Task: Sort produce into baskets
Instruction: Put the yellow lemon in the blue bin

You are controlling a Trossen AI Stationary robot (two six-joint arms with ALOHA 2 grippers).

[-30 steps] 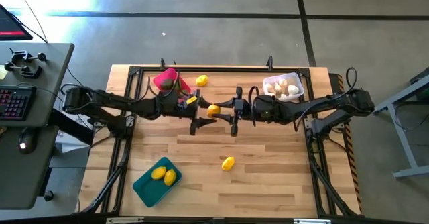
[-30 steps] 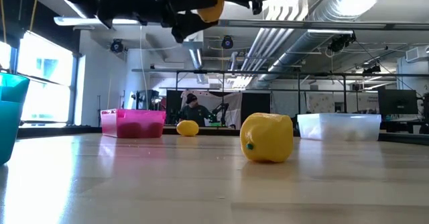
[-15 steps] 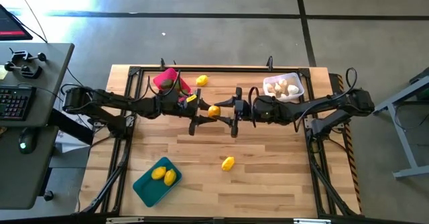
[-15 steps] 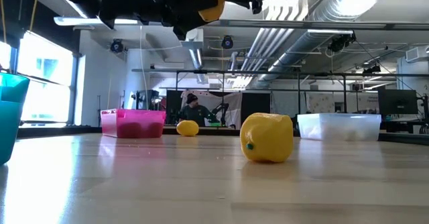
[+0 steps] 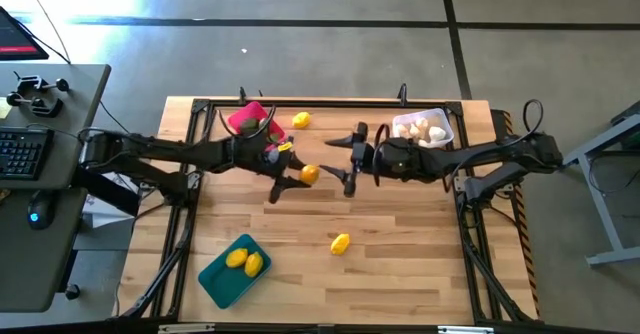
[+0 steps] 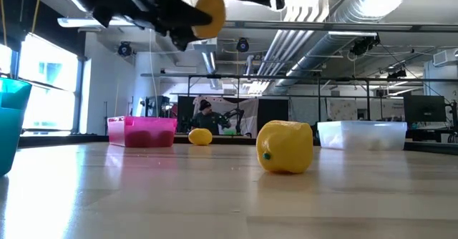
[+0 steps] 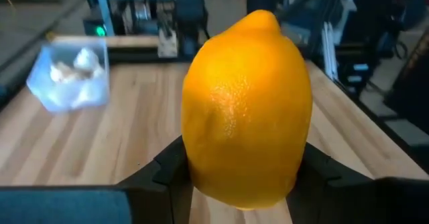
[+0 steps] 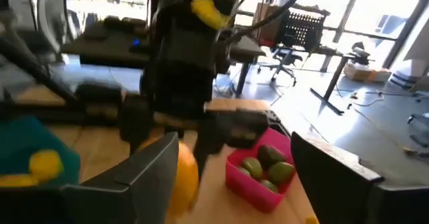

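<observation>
Your lemon (image 7: 247, 110) is up in the air over the middle of the desk (image 5: 400, 264), its long axis standing roughly upright across the left tool's fingers with the nippled tip pointing up. The left tool (image 5: 292, 178) is clamped on its sides, that arm reaching level from the left. Your right tool (image 5: 346, 157), just beside it, stands wide apart and holds nothing.

Wooden table (image 5: 400, 244); baskets (image 5: 232, 270); lemons (image 5: 340, 243)
</observation>
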